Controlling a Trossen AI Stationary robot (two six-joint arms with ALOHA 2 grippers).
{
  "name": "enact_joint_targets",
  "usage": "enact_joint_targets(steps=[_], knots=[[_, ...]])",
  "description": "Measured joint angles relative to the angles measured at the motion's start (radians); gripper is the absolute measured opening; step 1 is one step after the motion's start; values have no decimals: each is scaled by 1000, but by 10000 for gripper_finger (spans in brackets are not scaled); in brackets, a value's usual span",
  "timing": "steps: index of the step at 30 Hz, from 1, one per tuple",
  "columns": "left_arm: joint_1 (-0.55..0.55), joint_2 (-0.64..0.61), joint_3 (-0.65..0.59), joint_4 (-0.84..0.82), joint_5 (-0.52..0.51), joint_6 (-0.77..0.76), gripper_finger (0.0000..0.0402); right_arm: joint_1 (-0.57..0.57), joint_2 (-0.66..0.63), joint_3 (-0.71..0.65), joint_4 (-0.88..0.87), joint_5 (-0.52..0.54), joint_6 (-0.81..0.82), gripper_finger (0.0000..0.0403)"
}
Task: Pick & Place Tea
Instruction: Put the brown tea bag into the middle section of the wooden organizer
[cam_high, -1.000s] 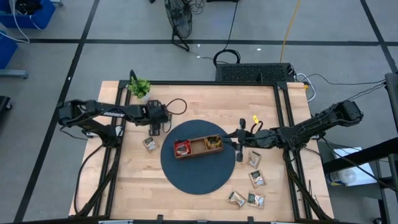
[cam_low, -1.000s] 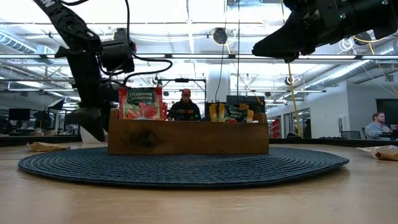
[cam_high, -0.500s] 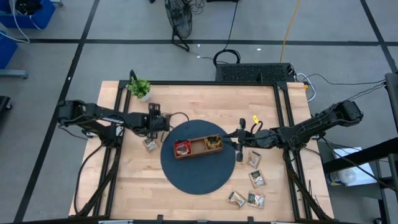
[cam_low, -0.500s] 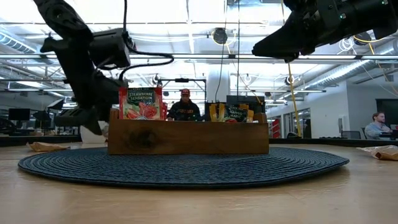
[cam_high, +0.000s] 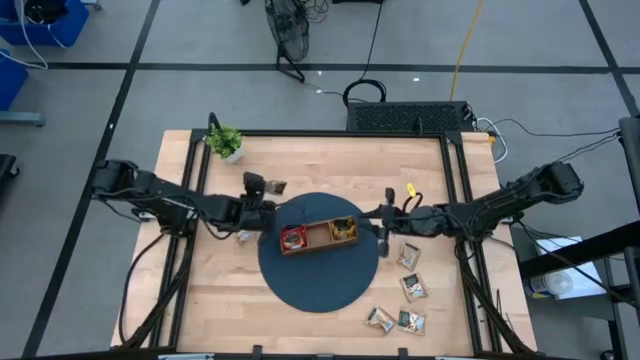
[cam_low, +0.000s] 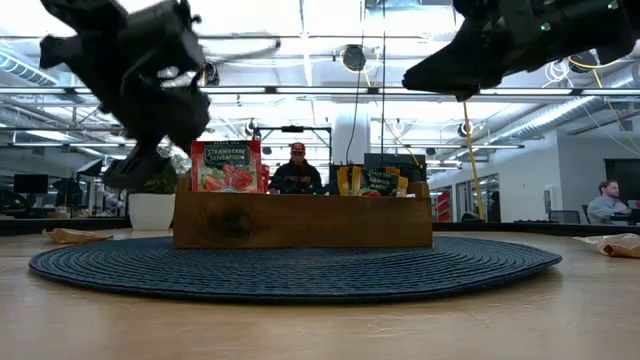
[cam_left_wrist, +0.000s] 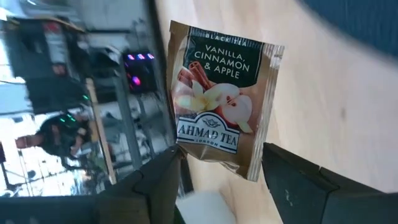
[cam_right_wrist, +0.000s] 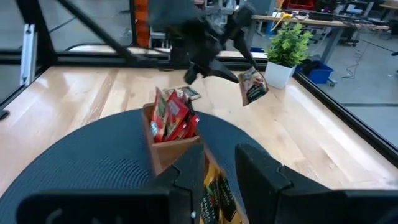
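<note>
One sachet (cam_left_wrist: 221, 99), beige and dark green, now hangs pinched in the left pincer (cam_high: 246, 210); a second ago this pincer stood over the same sachet lying flat on the worktop (cam_high: 330, 160), and that spot is now bare. The lift is done, and the carry to the right pincer, beyond the tray on the round mat (cam_high: 320, 285), appears to be next. The right pincer (cam_high: 384, 231) waits on the tray's far side, fingers slightly apart and empty, as before. Four more sachets (cam_high: 412, 288) lie in front of it, towards the near edge of the table.
</note>
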Motion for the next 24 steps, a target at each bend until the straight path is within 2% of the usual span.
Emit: enact_joint_targets(steps=[5,9,12,14,17,24], knots=[[-79,0,96,90,-102,73,225,-54,76,0,119,-2,3,77],[-128,0,163,209,-172,179,225,-105,195,0,337,-4,-26,77],[-154,0,185,319,-185,263,225,-142,285,0,526,-13,-45,77],[-171,0,188,395,-187,330,225,-175,341,2,643,-71,-45,77],[-191,0,188,473,-186,417,225,-228,411,26,737,-212,-3,83],[-203,0,188,495,-186,439,225,-305,536,172,749,-438,95,133]])
